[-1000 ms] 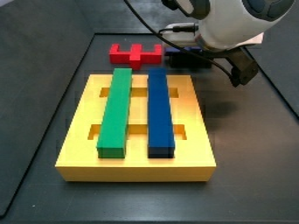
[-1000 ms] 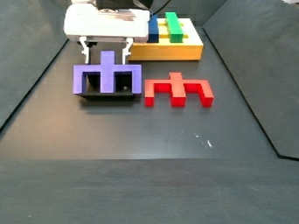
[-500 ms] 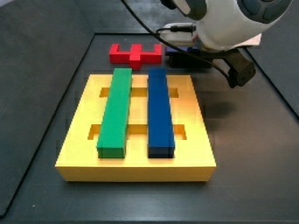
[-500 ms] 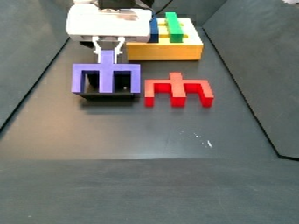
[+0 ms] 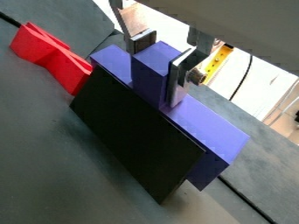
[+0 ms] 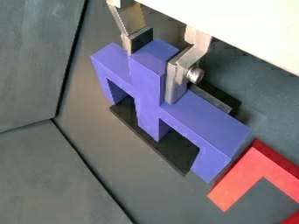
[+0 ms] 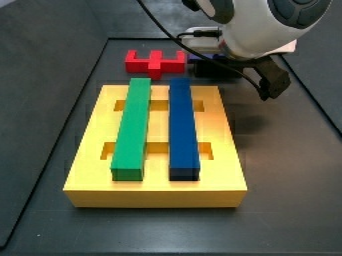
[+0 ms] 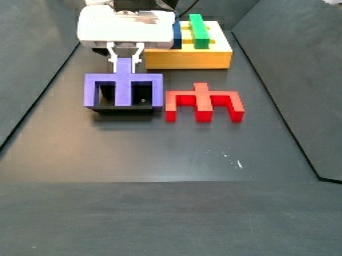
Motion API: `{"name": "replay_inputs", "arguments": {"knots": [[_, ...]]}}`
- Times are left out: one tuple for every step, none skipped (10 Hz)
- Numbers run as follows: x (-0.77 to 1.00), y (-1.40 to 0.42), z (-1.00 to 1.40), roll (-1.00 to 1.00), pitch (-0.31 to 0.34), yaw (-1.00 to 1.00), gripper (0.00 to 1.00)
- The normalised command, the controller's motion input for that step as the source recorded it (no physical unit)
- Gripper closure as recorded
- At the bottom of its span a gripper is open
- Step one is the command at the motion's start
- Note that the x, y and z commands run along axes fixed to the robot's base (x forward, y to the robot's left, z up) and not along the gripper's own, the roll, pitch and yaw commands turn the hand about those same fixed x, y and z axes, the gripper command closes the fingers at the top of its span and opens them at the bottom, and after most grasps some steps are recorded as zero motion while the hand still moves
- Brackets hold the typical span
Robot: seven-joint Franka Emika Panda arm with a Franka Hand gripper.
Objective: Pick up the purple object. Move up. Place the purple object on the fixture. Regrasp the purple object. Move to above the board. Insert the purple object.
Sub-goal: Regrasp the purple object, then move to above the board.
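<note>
The robot's hand (image 8: 128, 62) is closing its two silver fingers (image 6: 177, 77) on the central stub of the purple piece (image 8: 123, 90), which is sitting on the small black fixture (image 8: 123, 110) on the dark counter (image 8: 174, 170). In a side view the purple piece is standing on edge, its long crossbar running level and parallel to the red block (image 8: 203, 103) just beside it, its stub pointing up into the hand. Both wrist views are showing the dark pads pressed against opposite faces of the stub. The yellow board (image 7: 158, 150), carrying a green bar (image 7: 131, 127) and a blue bar (image 7: 182, 128), is lying behind them.
</note>
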Motion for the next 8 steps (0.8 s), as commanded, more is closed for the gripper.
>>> {"name": "replay_inputs", "arguments": {"knots": [[0.0, 0.0, 0.0, 0.0, 0.0, 0.0, 1.0], [0.0, 0.0, 0.0, 0.0, 0.0, 0.0, 1.0], [0.0, 0.0, 0.0, 0.0, 0.0, 0.0, 1.0], [0.0, 0.0, 0.0, 0.0, 0.0, 0.0, 1.0], [0.0, 0.0, 0.0, 0.0, 0.0, 0.0, 1.0], [0.0, 0.0, 0.0, 0.0, 0.0, 0.0, 1.0], [0.0, 0.0, 1.4, 0.0, 0.0, 0.0, 1.0], [-0.01, 0.01, 1.4, 0.01, -0.004, 0.0, 1.0]]}}
